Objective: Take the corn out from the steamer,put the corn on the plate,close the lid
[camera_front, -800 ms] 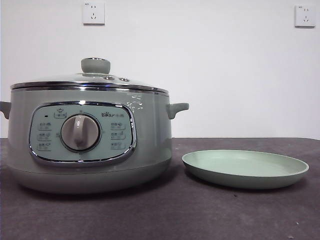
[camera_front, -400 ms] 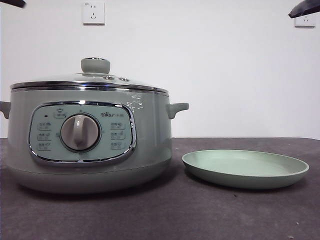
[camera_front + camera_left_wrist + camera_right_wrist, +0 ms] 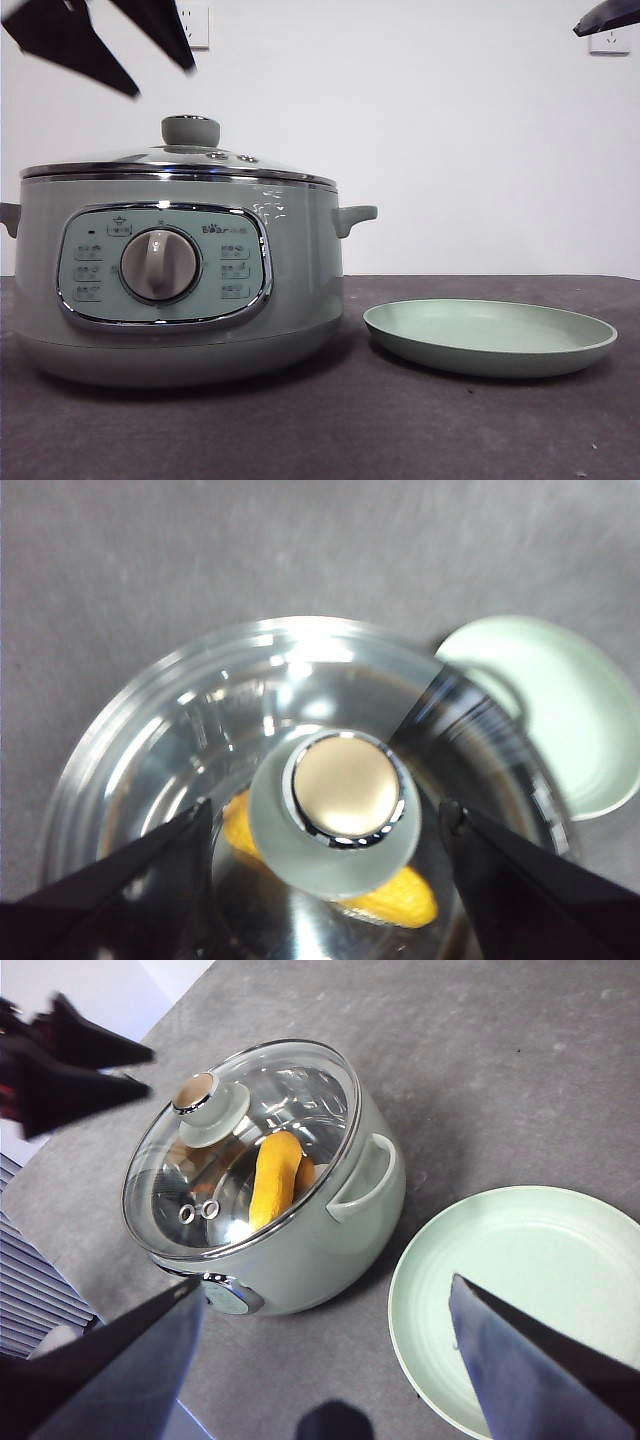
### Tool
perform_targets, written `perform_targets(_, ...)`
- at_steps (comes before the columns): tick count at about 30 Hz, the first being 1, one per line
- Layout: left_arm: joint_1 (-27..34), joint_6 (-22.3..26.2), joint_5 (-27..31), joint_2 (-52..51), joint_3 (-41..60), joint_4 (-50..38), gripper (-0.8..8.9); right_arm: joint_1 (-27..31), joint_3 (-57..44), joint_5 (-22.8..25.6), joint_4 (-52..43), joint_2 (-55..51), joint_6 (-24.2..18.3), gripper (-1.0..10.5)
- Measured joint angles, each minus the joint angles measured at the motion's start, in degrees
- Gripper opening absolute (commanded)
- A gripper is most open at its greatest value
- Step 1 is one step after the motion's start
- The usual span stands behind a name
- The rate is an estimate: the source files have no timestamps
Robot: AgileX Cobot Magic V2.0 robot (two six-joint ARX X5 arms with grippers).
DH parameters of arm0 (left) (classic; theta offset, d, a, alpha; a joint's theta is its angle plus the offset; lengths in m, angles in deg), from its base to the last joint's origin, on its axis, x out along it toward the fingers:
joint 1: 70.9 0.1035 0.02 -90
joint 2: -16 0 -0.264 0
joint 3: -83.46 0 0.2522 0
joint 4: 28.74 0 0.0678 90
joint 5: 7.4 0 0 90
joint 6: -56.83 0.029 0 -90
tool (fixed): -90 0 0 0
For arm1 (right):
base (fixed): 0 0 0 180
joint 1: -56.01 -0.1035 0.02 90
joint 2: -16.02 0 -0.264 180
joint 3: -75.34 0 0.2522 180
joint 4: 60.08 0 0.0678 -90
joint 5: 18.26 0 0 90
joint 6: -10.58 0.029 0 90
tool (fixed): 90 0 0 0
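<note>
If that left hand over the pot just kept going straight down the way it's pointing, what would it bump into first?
Most likely the lid's knob: the left hand hangs open right above it, one jaw to each side. The corn lies beneath the glass lid.

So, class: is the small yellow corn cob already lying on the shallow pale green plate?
No: the corn lies under the glass lid; the plate is bare.
</note>
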Motion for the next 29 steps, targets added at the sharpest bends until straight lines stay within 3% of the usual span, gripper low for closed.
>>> perform_targets(13, -2.38, 0.44, 1.55, 7.48, -0.09, -3.98, 3.54, 0.0, 0.0, 1.11, -0.02, 0.0, 0.22, 4.1)
perform_targets(18, -2.67, 1.05, 1.77, 7.37, -0.28, -4.42, -0.25, 0.0, 0.0, 1.18, -0.02, 0.0, 0.22, 4.1)
perform_targets(29, -2.82, 1.03, 1.97, 6.95, -0.28, -4.76, -0.09, -0.35, 0.0, 1.51, -1.49, 0.0, 0.96, 4.1)
